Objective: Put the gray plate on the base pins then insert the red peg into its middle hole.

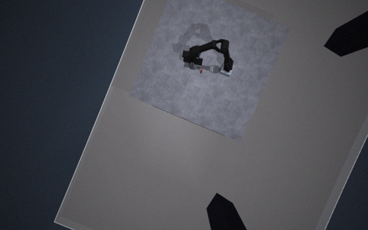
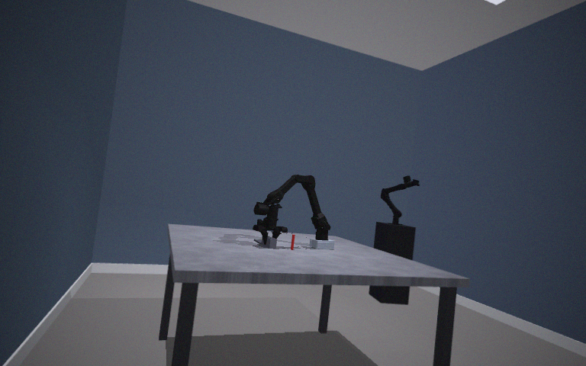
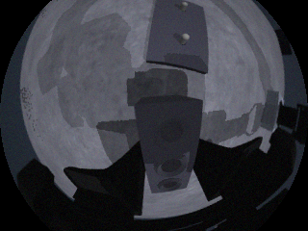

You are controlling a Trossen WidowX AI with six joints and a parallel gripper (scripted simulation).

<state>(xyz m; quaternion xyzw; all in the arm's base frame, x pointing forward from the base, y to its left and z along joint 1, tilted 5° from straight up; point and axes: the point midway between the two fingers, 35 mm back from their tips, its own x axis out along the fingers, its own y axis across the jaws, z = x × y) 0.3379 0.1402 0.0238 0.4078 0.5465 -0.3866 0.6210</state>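
Note:
The gray plate (image 3: 168, 112) is a block with round holes. In the wrist view it stands between the dark fingers, with its holed face toward the camera. My gripper (image 3: 163, 139) (image 2: 271, 241) is shut on it, low at the table top. The gray base (image 3: 170, 45) lies flat beyond the plate in the wrist view, apart from it, with two pale pins pointing up. The red peg (image 1: 201, 71) (image 2: 293, 242) stands upright on the table, between the gripper and the arm's foot in the exterior view. It is not visible in the wrist view.
The arm's foot stands at a pale box (image 1: 225, 73) (image 2: 321, 245) on the table (image 1: 206, 105) (image 2: 310, 263). A second arm (image 2: 391, 190) stands on a black pedestal (image 2: 394, 238) behind the table. Arm shadows cross the table around the plate.

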